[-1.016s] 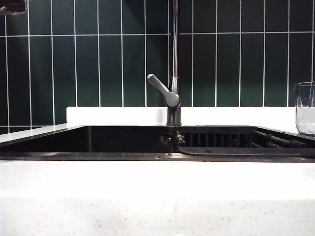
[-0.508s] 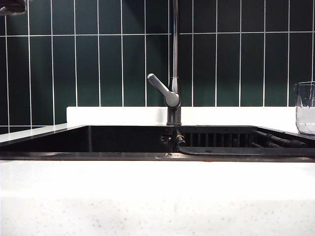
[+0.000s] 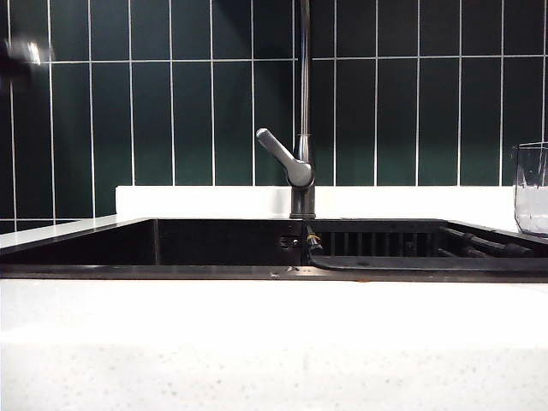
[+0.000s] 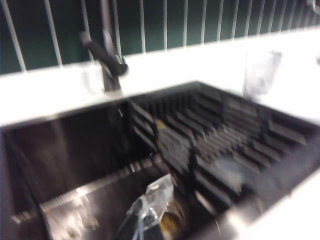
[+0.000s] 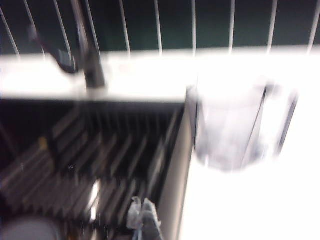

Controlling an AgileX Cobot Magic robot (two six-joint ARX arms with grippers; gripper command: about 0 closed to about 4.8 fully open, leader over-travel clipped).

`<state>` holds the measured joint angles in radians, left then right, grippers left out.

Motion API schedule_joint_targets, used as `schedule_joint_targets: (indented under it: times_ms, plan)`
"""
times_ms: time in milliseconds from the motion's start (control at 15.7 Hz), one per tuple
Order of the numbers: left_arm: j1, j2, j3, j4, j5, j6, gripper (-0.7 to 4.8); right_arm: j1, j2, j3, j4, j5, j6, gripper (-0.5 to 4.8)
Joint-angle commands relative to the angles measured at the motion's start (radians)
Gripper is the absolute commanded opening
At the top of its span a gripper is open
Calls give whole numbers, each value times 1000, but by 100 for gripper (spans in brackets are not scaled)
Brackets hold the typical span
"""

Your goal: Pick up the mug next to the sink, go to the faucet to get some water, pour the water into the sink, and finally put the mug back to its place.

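- The counter (image 3: pixel 274 342) is white and speckled, running across the front of the exterior view and continuing behind and to both sides of the basin.
- The wall (image 3: pixel 171 111) behind the counter is covered in dark green upright tiles with pale joints.
- The sink (image 3: pixel 214 244) is a wide black rectangular basin set into the counter; a slotted black rack (image 3: pixel 385 244) lies in its right-hand part.
- The faucet (image 3: pixel 302 171) stands at the back edge of the sink, near the middle: a slim metal pipe rising out of frame, with a flat lever angled up to the left.
- The mug (image 3: pixel 533 188) is clear glass and stands upright on the counter just beside the right end of the sink, cut by the edge of the exterior view. No claw touches it.
- Left claw (image 4: pixel 145 212): its tips show blurred over the sink, above the basin floor beside the rack. It is fully closed and holds nothing.
- Right claw (image 5: pixel 142 215): its tips show blurred over the right edge of the sink, near the mug (image 5: pixel 235 125) but apart from it. It is fully closed and holds nothing.
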<state>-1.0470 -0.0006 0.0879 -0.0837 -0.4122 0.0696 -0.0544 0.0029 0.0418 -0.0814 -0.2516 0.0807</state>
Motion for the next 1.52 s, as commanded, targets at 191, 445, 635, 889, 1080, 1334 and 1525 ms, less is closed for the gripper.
schedule_joint_targets:
  times_ms: [191,445,635,889,1080,1334,1525]
  plan:
    - [0,2,-81,156,103,-42,-6,47,0,-19,97,27,-4,-7]
    - [0,1,-81,154,102,-13,-6,66,0,-41,163,126,-30,-7]
    - [0,1,-81,154,98,9,-5,65,0,-41,160,172,-40,-7]
    - [0,1,-81,145,99,-19,-5,65,0,-41,127,171,-25,-7]
    - [0,1,-81,141,98,-20,-5,65,0,-41,61,167,-25,-7]
    - [0,1,-81,141,99,-20,-5,65,0,-41,56,167,-26,-6]
    - [0,1,-81,141,98,-20,-5,65,0,-41,56,167,-26,-6]
